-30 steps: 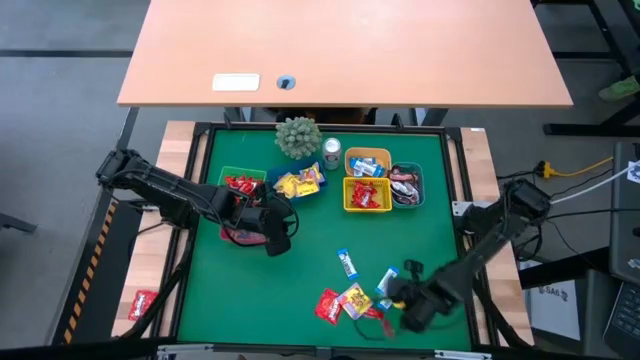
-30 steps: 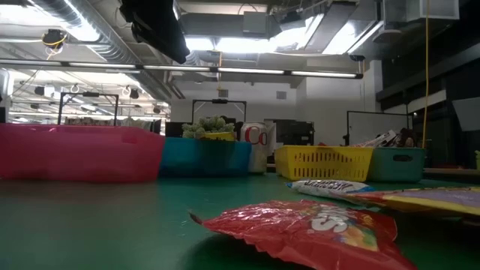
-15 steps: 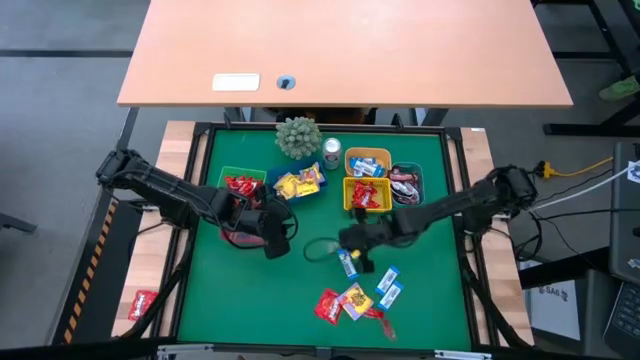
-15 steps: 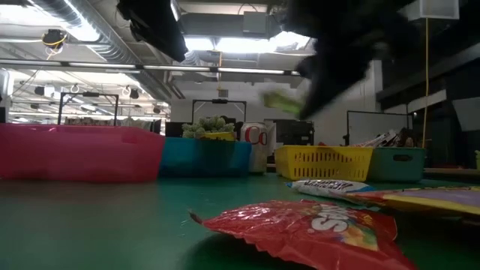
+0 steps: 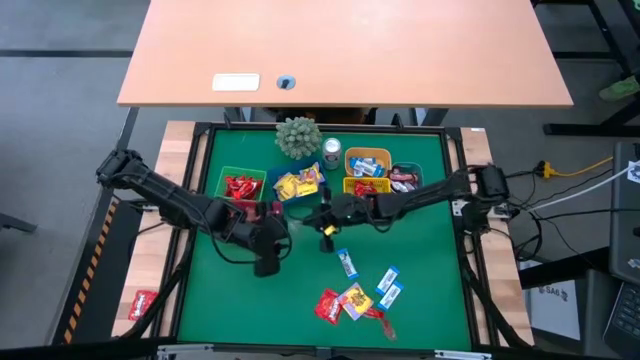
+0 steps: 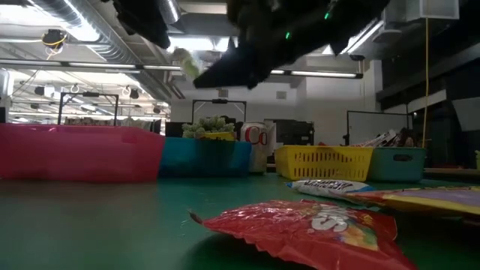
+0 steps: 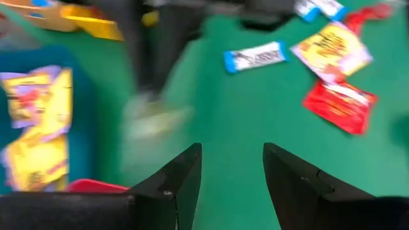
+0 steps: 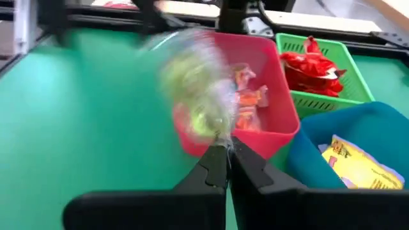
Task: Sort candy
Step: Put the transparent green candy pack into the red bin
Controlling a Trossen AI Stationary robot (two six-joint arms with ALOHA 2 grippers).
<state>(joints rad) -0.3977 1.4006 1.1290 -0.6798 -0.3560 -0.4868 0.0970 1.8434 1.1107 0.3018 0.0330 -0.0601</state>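
My right gripper (image 5: 322, 220) reaches in from the table's right to the middle of the green mat. It is shut on a pale greenish wrapped candy (image 8: 195, 96), which also shows in the low view (image 6: 187, 64). My left gripper (image 5: 268, 256) is open and empty (image 7: 230, 169) just to the near left of the right one. Loose candy lies flat on the mat at the near middle: blue-and-white pieces (image 5: 346, 263) (image 5: 388, 285), a red one (image 5: 328, 305) and a yellow one (image 5: 355, 300). My right gripper pinches one end of the greenish candy's wrapper (image 8: 216, 134) between its two fingertips. The rest of the candy sticks out past the fingers. It is lifted clear of the mat; motion blur hides its exact shape.
Small bins stand at the far middle: green (image 5: 242, 185) with red candy, blue (image 5: 298, 183) with yellow candy, pink (image 5: 240, 215) partly under my left arm, two yellow (image 5: 366, 192) (image 5: 367, 160) and a grey one (image 5: 406, 180). A potted plant (image 5: 298, 137) and a can (image 5: 331, 152) stand behind them.
My right gripper has swept from the near right corner by the loose candy across the mat toward the far left, carrying the greenish candy clear of the mat. My left gripper has moved a little toward the near edge.
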